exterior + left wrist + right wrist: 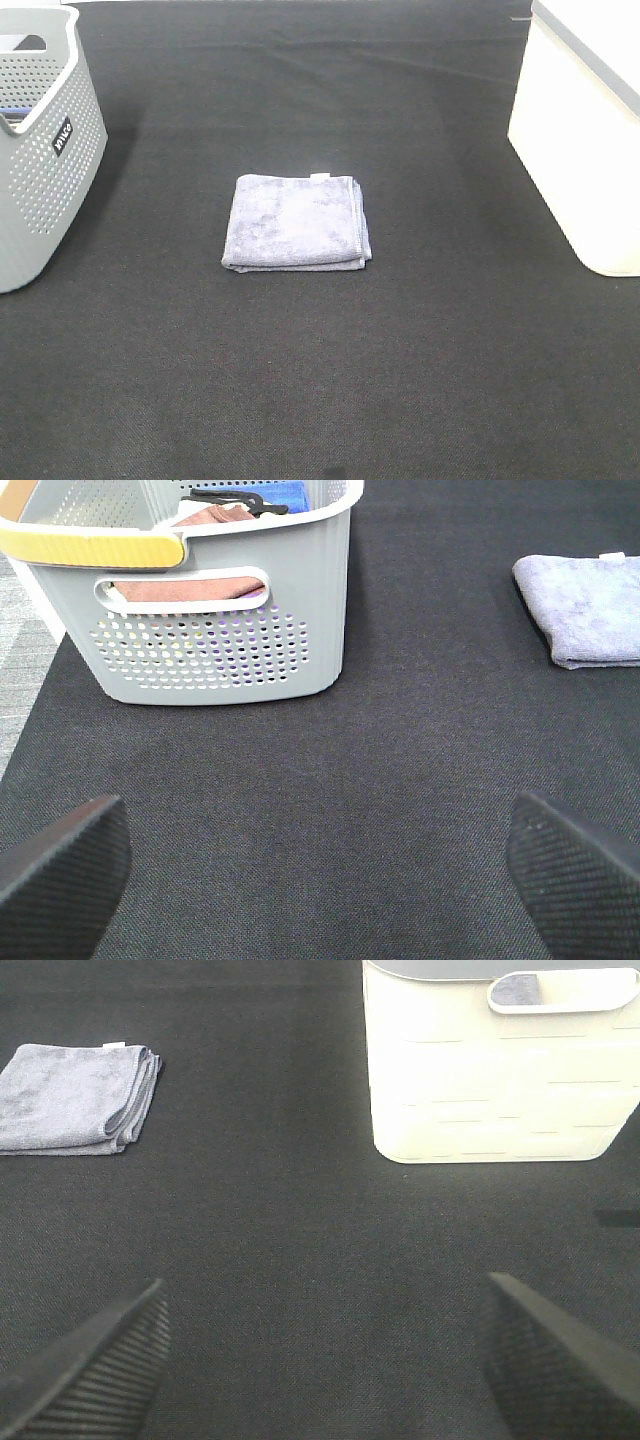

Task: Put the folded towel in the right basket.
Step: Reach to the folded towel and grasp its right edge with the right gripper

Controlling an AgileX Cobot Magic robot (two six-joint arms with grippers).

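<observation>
A folded lavender-grey towel (297,222) lies flat on the black mat at the middle of the table. It also shows in the left wrist view (585,608) and the right wrist view (75,1097). The right basket (585,130) is white and stands at the right edge; the right wrist view shows its wall (490,1080). Neither arm shows in the high view. My left gripper (320,875) is open and empty above bare mat. My right gripper (325,1360) is open and empty above bare mat, well short of towel and basket.
A grey perforated basket (40,150) stands at the left edge; in the left wrist view its wall (215,630) has a yellow handle and holds folded cloths. The black mat (320,380) covers the table.
</observation>
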